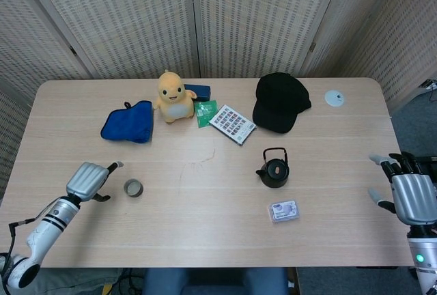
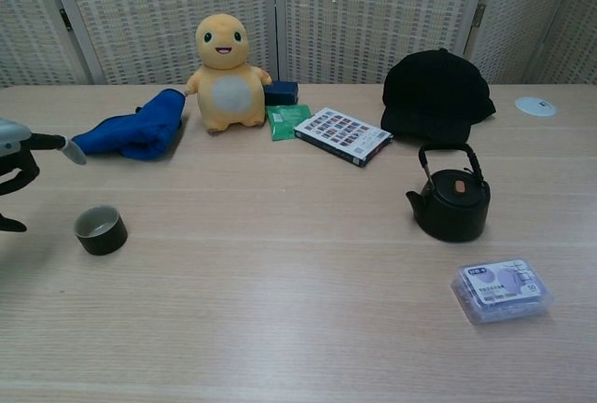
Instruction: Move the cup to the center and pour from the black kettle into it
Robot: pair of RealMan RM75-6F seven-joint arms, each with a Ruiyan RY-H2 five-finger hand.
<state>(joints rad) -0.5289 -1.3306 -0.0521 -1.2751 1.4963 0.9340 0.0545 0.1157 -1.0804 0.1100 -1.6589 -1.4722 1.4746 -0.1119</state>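
Note:
A small dark cup [image 1: 133, 188] [image 2: 100, 230] stands upright on the left part of the table. My left hand [image 1: 91, 180] [image 2: 20, 165] hovers just left of it, fingers apart and holding nothing, a short gap from the cup. The black kettle [image 1: 274, 169] [image 2: 451, 196] sits right of centre, handle up and spout pointing left. My right hand [image 1: 410, 193] hangs open at the table's right edge, far from the kettle; the chest view does not show it.
Along the back lie a blue cloth [image 1: 129, 121], a yellow plush toy [image 1: 174, 97], a green packet [image 1: 204, 112], a patterned box [image 1: 233, 123], a black cap [image 1: 280, 102] and a white disc [image 1: 334, 97]. A small clear packet [image 1: 283, 210] lies in front of the kettle.

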